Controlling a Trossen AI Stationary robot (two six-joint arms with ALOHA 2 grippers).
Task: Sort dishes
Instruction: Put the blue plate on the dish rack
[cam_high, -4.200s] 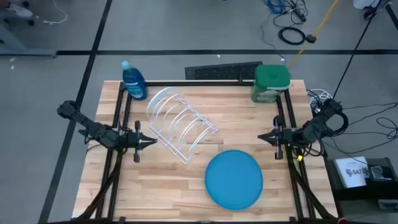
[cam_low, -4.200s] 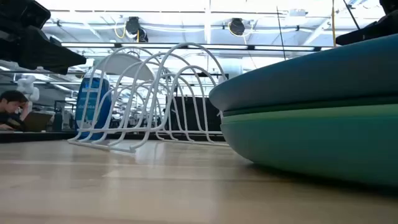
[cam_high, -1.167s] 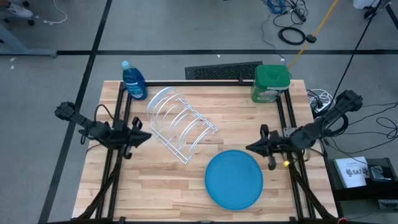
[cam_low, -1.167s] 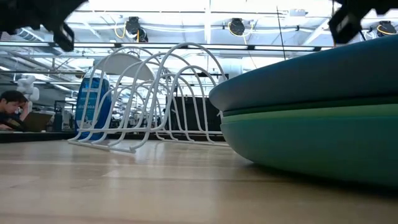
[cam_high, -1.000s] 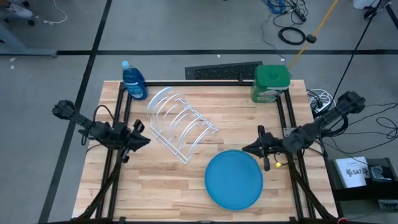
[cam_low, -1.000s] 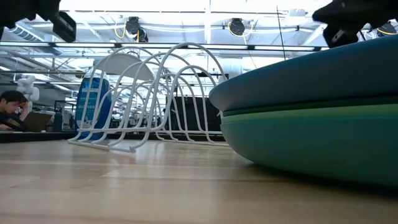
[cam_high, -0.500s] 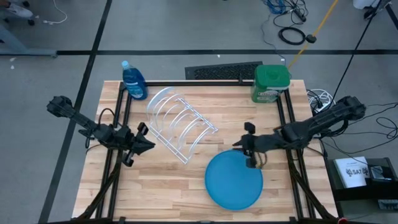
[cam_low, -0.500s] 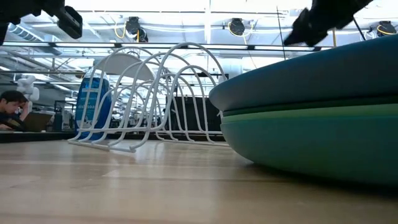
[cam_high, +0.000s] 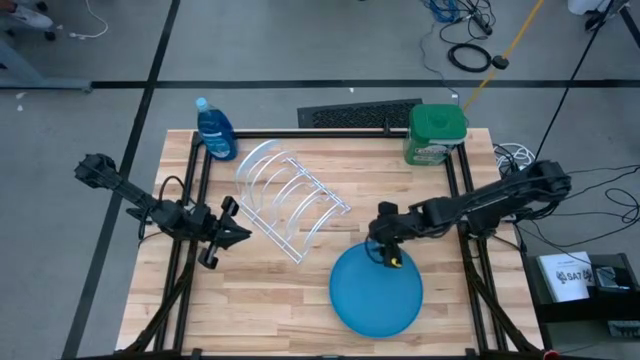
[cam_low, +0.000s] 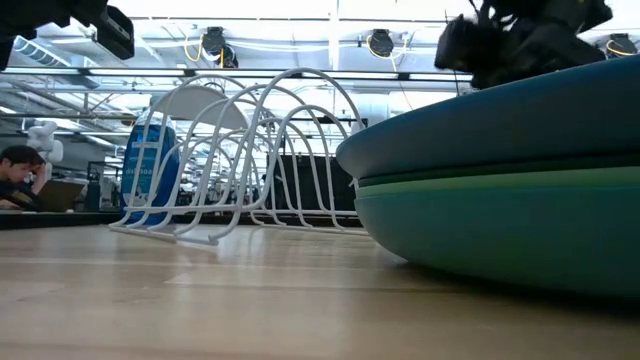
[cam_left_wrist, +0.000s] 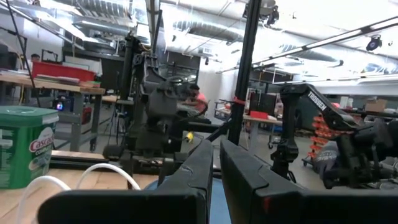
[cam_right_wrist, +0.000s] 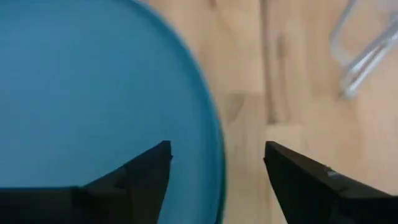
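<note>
The dishes lie stacked near the table's front right, a blue plate (cam_high: 377, 290) on top. The low view shows the blue plate (cam_low: 520, 115) over a dark green one (cam_low: 480, 172) and a teal one (cam_low: 500, 230). My right gripper (cam_high: 383, 252) is open and points down over the blue plate's far rim (cam_right_wrist: 214, 149). One finger (cam_right_wrist: 146, 168) is over the plate and the other (cam_right_wrist: 289, 168) over the bare wood; I see no touch. My left gripper (cam_high: 243, 233) waits shut at the table's left, and its fingers (cam_left_wrist: 216, 168) hold nothing.
A white wire rack (cam_high: 290, 200) stands left of centre, just beyond the plates. A blue bottle (cam_high: 214, 130) is at the far left corner and a green-lidded tub (cam_high: 436, 135) at the far right. Bare wood lies in front of the rack.
My right gripper has reached from the table's right edge toward the left, out over the blue plate's far rim. It has tipped from level to pointing down and has opened. The plates have not moved.
</note>
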